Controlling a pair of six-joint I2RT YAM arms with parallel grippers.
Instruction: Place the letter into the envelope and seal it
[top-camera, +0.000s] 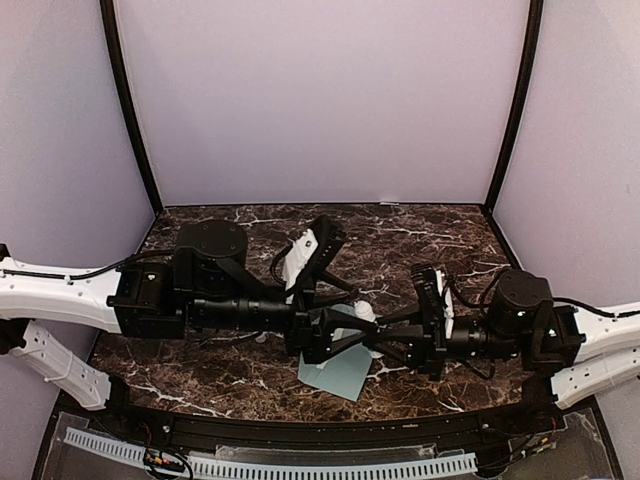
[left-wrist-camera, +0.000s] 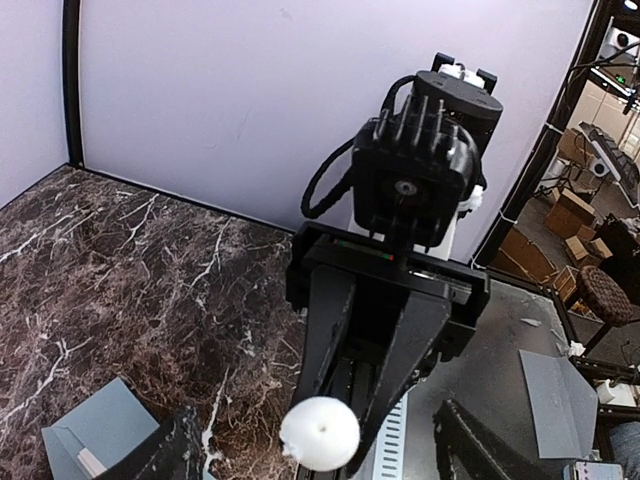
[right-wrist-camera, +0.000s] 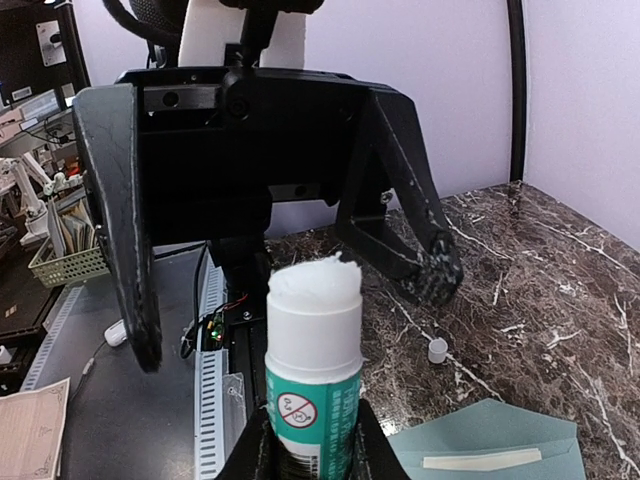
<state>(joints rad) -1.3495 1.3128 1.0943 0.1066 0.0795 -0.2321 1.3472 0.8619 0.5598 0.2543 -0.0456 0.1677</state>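
Envelope: pale teal paper envelope (right-wrist-camera: 490, 440) lies flat, flap open; contents unseen
Right gripper (right-wrist-camera: 312, 455): clamped on white teal-labelled glue stick (right-wrist-camera: 312, 350)
Left gripper (right-wrist-camera: 292, 315): spread wide, empty

A pale teal-green rectangular paper envelope (top-camera: 340, 378) lies flat on the dark marble bench (top-camera: 420, 225), below the left gripper (top-camera: 345, 335) and right gripper (left-wrist-camera: 340, 415). The white plastic glue stick (right-wrist-camera: 313, 370) in the right gripper points at the left one.

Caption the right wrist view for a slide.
Right tool grips an uncapped glue stick, facing the open left tool, near the teal envelope.
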